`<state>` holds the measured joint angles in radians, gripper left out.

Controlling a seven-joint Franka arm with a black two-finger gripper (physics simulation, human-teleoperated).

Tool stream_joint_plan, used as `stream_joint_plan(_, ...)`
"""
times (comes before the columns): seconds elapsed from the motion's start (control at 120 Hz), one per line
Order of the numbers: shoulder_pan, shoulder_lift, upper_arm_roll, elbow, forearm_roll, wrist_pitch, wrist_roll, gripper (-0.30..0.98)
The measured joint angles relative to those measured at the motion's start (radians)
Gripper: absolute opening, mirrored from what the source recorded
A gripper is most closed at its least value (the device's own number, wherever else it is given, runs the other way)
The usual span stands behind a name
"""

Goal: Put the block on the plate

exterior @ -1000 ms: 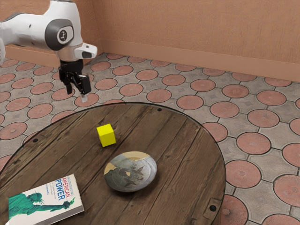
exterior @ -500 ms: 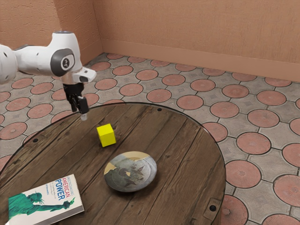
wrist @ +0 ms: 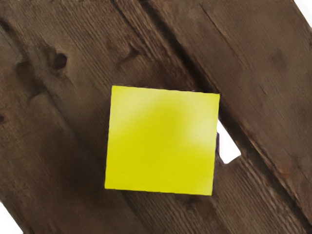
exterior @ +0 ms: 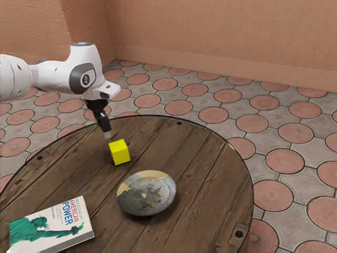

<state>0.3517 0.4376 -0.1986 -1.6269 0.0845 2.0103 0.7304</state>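
One yellow block (exterior: 120,153) on the table (exterior: 174,142), near the plate (exterior: 147,196). Gripper (exterior: 107,135) hangs near the block; can't tell if it's open or closed.

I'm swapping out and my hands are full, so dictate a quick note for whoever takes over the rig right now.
Gripper: hovering close to the yellow block, not holding it; whether open or shut, I can't tell.
Where things are: block on the wooden table, off the plate; plate on the table too, with the book nearby.
Done: hand brought near the block; no grasp yet.
Left: grasp, lift, set it on the plate.
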Motion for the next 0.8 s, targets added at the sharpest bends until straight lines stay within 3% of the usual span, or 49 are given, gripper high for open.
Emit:
stream_joint_plan(0.258, -0.046, 0.09, -0.007, 0.105, 0.003, -0.006, 0.038, 0.69)
stream_joint_plan(0.8, -0.038, 0.181, 0.017, 0.087, -0.006, 0.014, 0.083, 0.69)
